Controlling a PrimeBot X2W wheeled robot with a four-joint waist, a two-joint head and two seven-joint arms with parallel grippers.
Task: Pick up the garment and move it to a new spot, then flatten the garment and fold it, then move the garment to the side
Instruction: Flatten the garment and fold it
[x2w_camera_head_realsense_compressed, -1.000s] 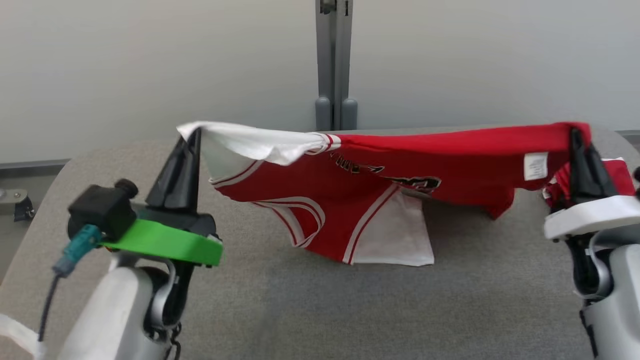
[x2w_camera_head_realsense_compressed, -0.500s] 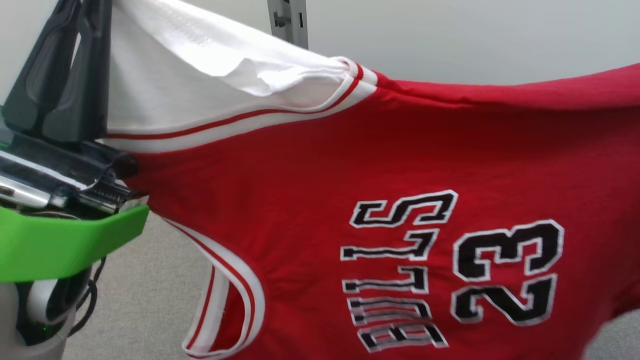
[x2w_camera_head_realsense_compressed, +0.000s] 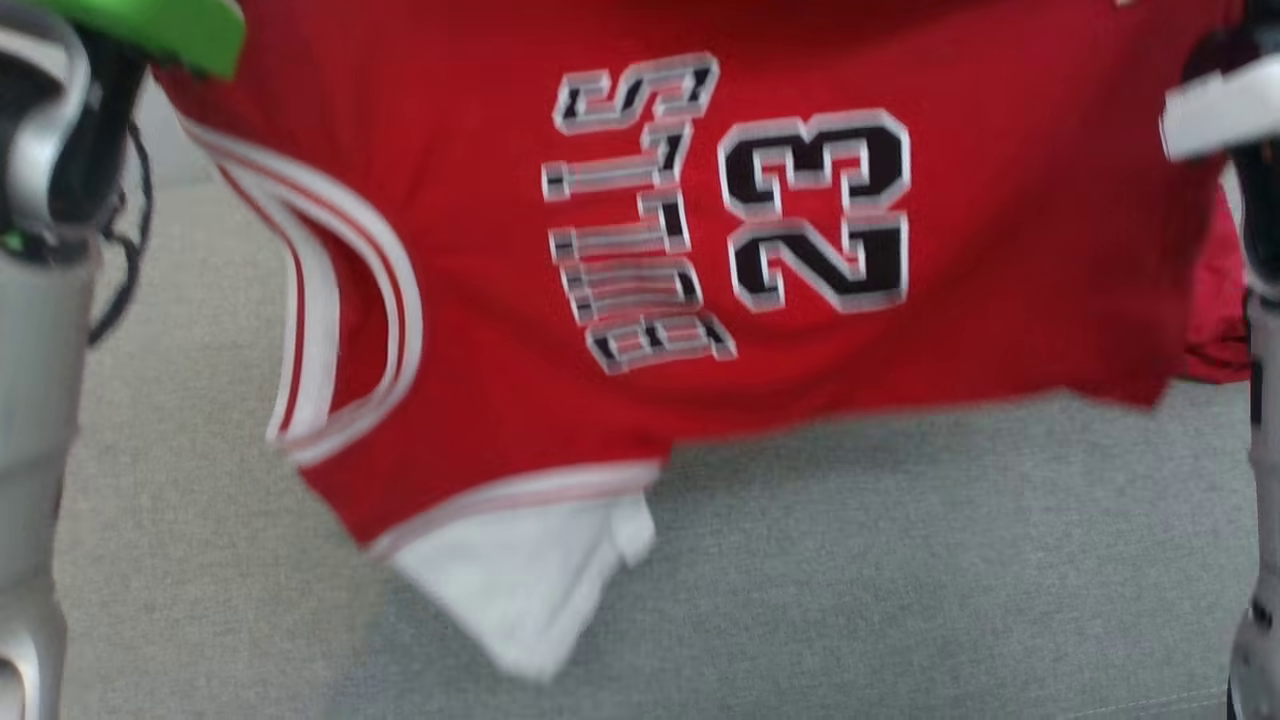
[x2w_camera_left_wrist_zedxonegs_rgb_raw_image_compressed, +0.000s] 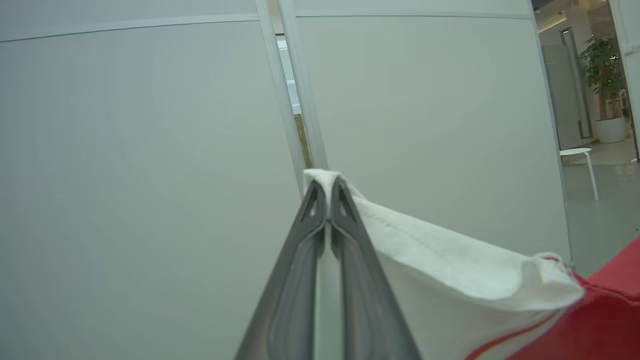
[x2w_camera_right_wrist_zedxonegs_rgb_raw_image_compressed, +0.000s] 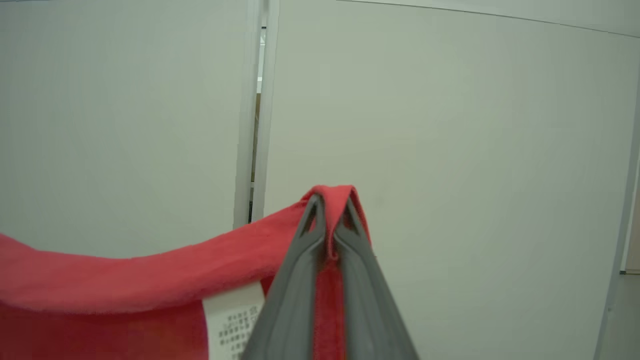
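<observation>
While hanging spread above grey surface (x2w_camera_head_realsense_compressed: 900, 560), garment (x2w_camera_head_realsense_compressed: 1000, 200): red jersey, white corner lowest. Left hand (x2w_camera_left_wrist_zedxonegs_rgb_raw_image_compressed: 327, 184) pinched on white edge; right hand (x2w_camera_right_wrist_zedxonegs_rgb_raw_image_compressed: 331, 201) pinched on red edge. Advised: keep top edge taut, level; lay lowest corner first, then draw flat.

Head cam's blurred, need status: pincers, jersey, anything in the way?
Left pincer shut on jersey, white corner. Right pincer shut on red edge. Jersey hangs spread over table. No obstruction seen.
</observation>
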